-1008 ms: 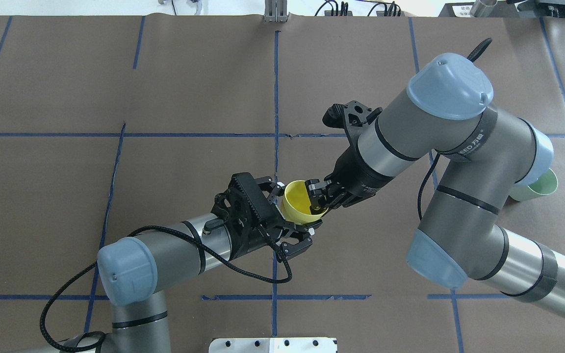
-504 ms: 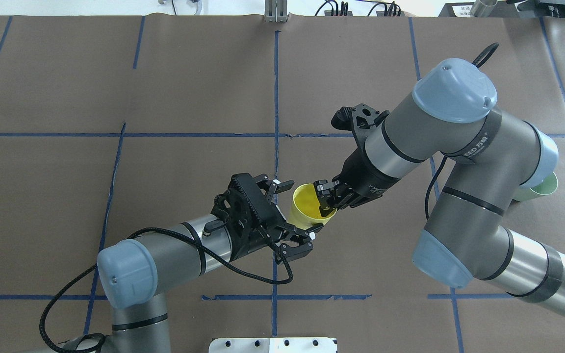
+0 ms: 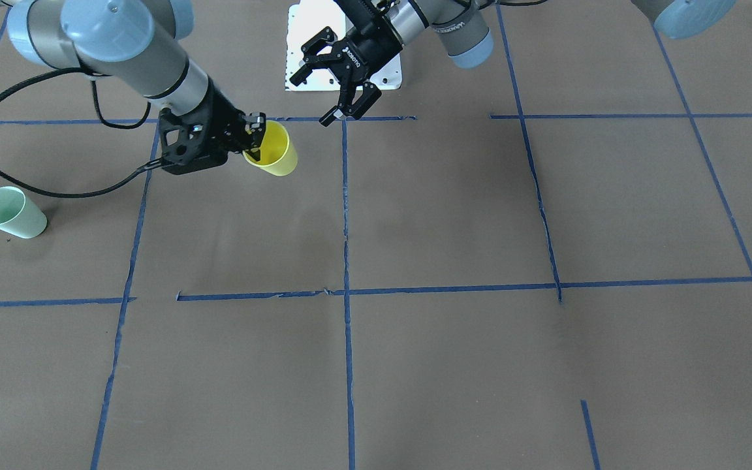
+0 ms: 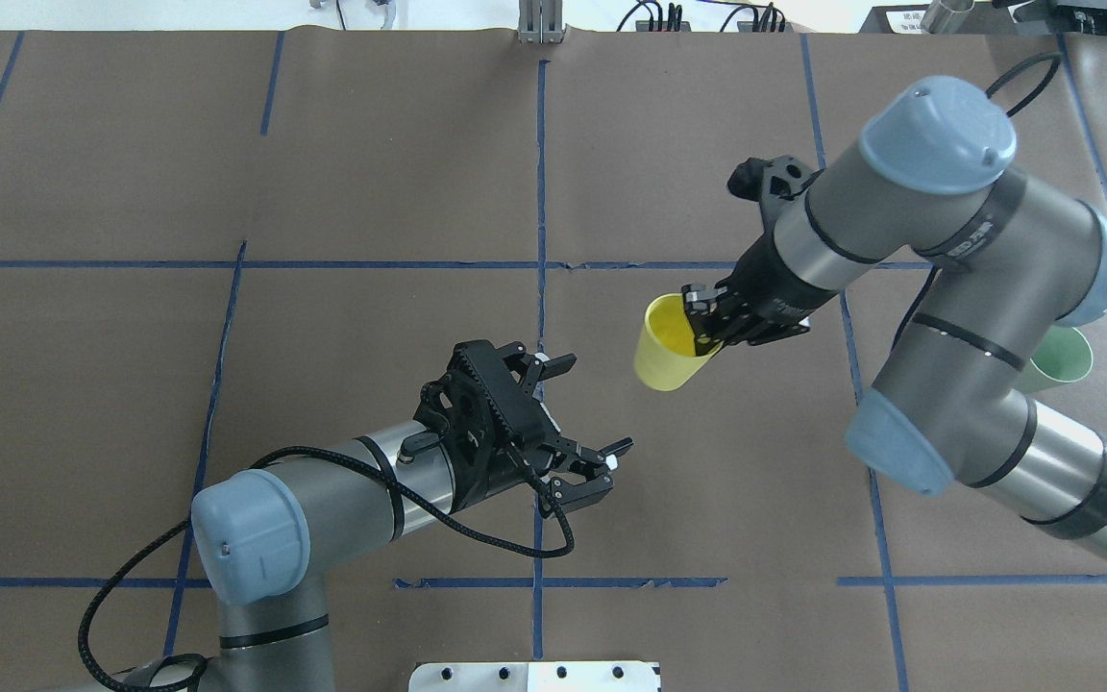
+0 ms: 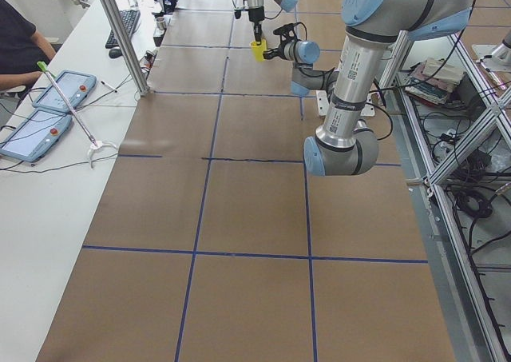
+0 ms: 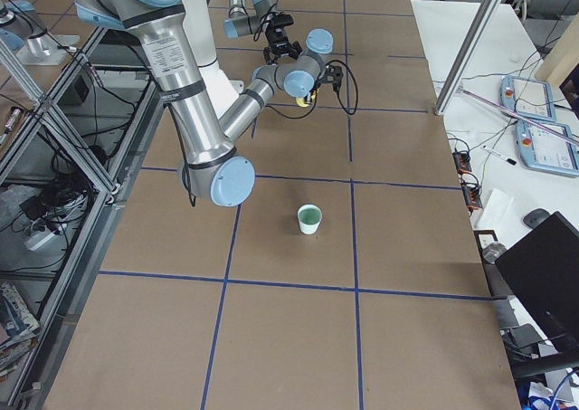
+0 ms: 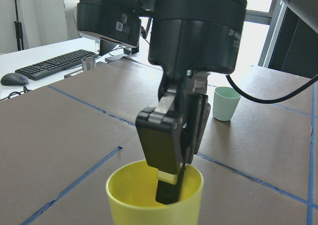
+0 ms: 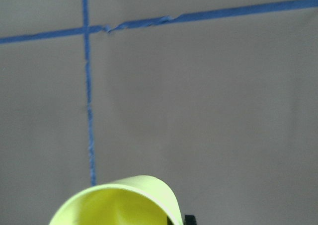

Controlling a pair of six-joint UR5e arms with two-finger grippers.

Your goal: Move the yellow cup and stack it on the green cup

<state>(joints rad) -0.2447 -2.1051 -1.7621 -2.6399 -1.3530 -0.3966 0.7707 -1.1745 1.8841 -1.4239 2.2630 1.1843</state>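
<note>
The yellow cup (image 4: 661, 354) hangs above the table, pinched at its rim by my right gripper (image 4: 704, 327), one finger inside and one outside. It also shows in the front view (image 3: 276, 155), held by the right gripper (image 3: 253, 140), and in the left wrist view (image 7: 149, 202). My left gripper (image 4: 592, 413) is open and empty, well apart from the cup. It shows in the front view too (image 3: 314, 98). The green cup (image 4: 1061, 360) stands upright on the table, partly hidden behind my right arm, and shows whole in the front view (image 3: 9, 212).
Blue tape lines (image 4: 541, 192) divide the brown table cover into squares. A white mounting plate (image 4: 534, 676) lies at the robot's base. My right arm's elbow (image 4: 899, 452) hangs over the table near the green cup. Tablets (image 5: 56, 90) lie on the side desk.
My right gripper has carried the yellow cup away from the left gripper, to the right and farther across the table. The left gripper stays open in place.
</note>
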